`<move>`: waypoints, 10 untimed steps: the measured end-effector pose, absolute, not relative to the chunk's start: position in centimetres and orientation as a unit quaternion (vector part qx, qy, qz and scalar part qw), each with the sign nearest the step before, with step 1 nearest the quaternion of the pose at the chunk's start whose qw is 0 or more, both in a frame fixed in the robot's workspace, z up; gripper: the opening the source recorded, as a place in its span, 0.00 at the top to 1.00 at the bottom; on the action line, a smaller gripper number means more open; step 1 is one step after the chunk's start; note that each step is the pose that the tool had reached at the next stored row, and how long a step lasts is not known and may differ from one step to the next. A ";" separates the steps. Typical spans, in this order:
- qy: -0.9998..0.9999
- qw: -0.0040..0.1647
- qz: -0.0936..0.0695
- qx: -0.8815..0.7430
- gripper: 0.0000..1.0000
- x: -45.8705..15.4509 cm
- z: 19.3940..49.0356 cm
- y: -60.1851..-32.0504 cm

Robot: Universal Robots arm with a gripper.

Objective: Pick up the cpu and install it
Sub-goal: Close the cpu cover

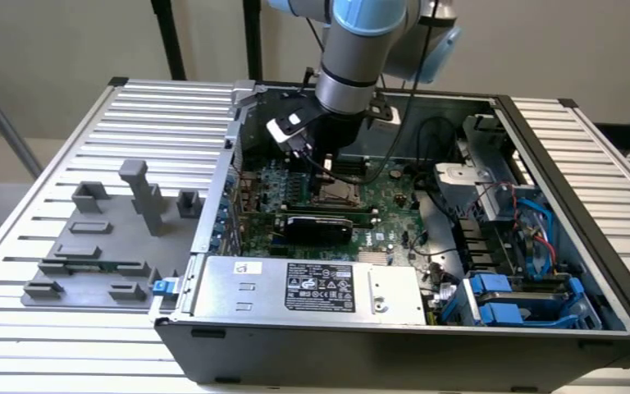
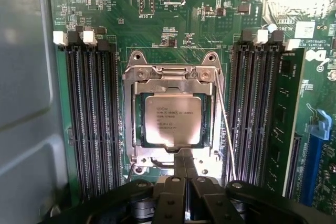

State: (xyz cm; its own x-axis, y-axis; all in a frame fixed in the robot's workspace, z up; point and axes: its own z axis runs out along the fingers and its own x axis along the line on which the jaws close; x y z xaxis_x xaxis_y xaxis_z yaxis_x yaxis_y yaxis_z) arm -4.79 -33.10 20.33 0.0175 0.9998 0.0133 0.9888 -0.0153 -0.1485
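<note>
In the middle of the green circuit board, the small, square, silvery-grey cpu lay flat inside a silver metal frame. The jaws were pressed together, holding nothing, just beside the cpu's edge. To do well, any push should be soft, keeping the cpu level.

"F DISP" on motherboard, cpu print — illegible

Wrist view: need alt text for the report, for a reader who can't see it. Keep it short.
A silvery square cpu sits within the metal socket frame on a green motherboard, with the shut gripper pointing at the frame's edge. Rows of black memory slots flank the socket on both sides.
</note>
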 end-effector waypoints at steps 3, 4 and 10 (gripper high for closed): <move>-0.699 0.058 0.049 -0.711 0.89 -4.8 20.0 -33.1; -0.699 0.058 0.048 -0.711 0.89 -4.8 20.0 -33.1; -0.699 0.059 0.048 -0.711 0.89 -4.8 21.3 -33.1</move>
